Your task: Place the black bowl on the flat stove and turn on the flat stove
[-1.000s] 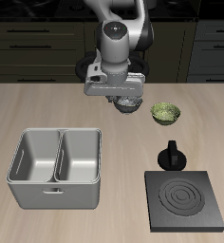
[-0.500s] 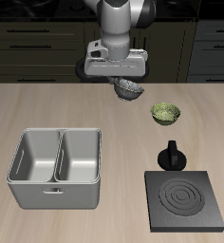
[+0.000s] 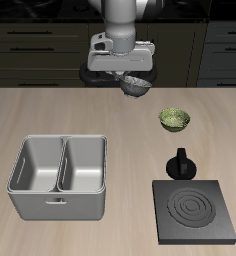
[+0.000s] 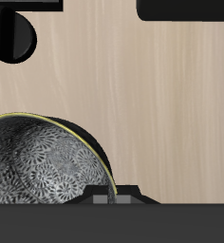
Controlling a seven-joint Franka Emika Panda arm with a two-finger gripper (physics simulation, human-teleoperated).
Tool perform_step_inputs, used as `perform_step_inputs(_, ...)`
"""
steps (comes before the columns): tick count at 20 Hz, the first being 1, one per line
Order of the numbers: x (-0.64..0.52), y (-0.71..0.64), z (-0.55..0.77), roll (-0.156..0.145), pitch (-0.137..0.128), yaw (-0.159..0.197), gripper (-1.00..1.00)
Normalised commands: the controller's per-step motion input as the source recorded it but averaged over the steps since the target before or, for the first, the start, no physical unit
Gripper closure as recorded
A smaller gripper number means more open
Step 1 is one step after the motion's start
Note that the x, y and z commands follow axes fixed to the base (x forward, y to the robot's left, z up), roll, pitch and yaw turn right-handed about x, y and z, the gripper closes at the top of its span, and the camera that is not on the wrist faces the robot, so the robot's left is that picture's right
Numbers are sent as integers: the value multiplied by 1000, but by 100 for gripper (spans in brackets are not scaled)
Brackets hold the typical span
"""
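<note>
My gripper is shut on the rim of the black bowl and holds it in the air above the back of the table, slightly tilted. In the wrist view the bowl's grey-white speckled inside shows just beside the gripper. The flat stove lies near the table's front edge, dark with ring burner marks. Its black round knob stands at the stove's back edge and also shows in the wrist view. The stove plate has nothing on it.
An olive-green bowl sits on the table between the held bowl and the stove. A grey two-compartment metal tray stands toward the front on the other side. Dark cabinets run behind the table.
The gripper has risen with the black bowl, lifting it off the table and well above it. The green bowl, stove and tray have not moved.
</note>
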Motion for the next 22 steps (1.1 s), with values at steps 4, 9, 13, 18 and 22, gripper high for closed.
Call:
perform_step_inputs(4,190,-27,103,2,-8,15,100)
perform_step_inputs(9,272,29,145,27,-11,4,100)
perform_step_inputs(13,355,294,187,69,-3,5,100)
perform_step_inputs(18,291,199,194,45,-14,8,100)
perform_step_inputs(22,307,-12,91,16,-2,20,100)
